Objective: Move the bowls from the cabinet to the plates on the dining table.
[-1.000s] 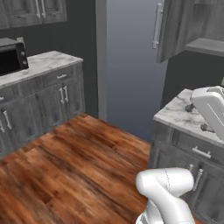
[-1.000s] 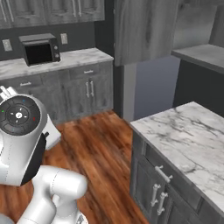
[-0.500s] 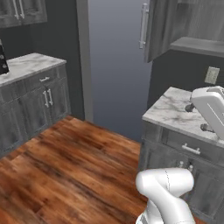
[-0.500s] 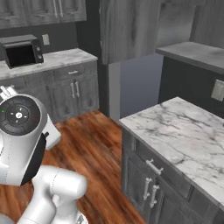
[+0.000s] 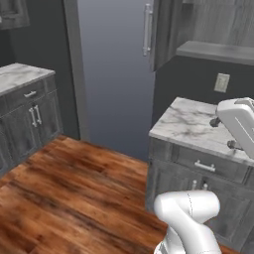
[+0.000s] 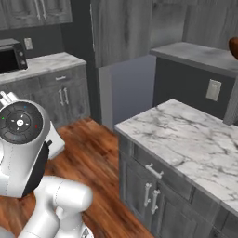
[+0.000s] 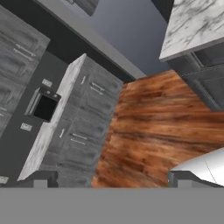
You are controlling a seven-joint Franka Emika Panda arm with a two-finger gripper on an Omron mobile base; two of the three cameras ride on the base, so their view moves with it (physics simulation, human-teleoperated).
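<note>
A sliver of the reddish-brown bowl (image 6: 234, 44) shows at the far right end of the grey shelf (image 6: 195, 55) above the marble worktop (image 6: 186, 139), inside the cabinet (image 6: 139, 25). It looks rigid, glossy and probably slippery, fairly light, so pinching its rim wall seems safest. The gripper (image 7: 109, 178) hangs over the wooden floor (image 7: 148, 127), jaws wide and empty.
</note>
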